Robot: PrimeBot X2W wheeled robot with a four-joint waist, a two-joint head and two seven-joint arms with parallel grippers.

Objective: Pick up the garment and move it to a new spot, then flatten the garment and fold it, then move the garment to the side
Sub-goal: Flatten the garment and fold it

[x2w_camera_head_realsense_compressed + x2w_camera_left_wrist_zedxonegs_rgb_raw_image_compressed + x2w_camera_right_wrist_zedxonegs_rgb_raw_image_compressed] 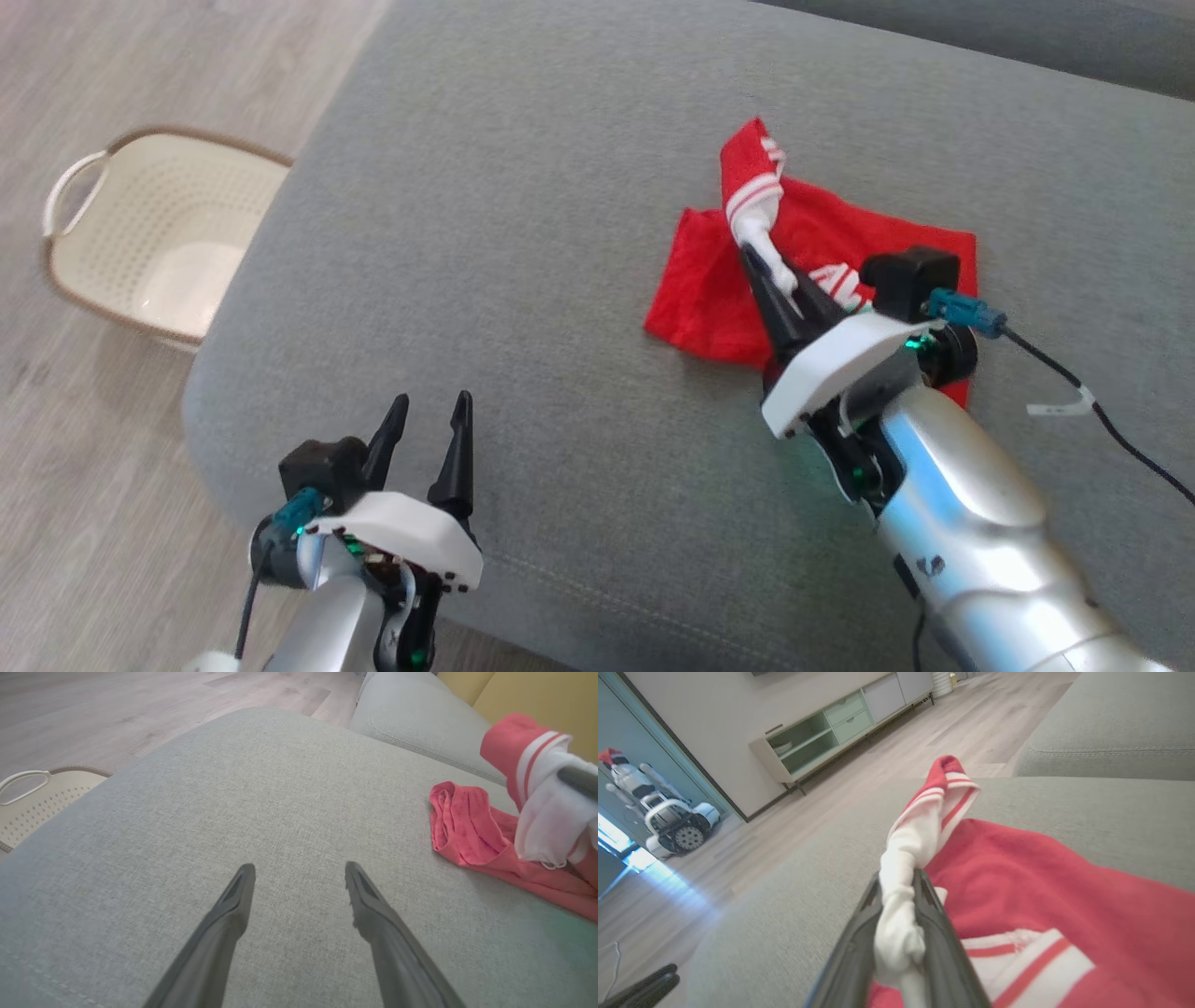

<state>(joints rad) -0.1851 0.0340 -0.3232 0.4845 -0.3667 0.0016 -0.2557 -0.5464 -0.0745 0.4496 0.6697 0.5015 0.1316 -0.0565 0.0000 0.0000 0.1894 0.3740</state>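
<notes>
One red garment (709, 280) lies on the gray sofa (523, 233), long side running left to right, its white striped end pointing away, pinched tight in the right claw (771, 271), while the left claw (431, 401) is spread wide.

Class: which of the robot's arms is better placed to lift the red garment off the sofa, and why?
Right. The right gripper is shut on a bunched white part of the garment. The left gripper stands open over the sofa, apart from the garment.
</notes>
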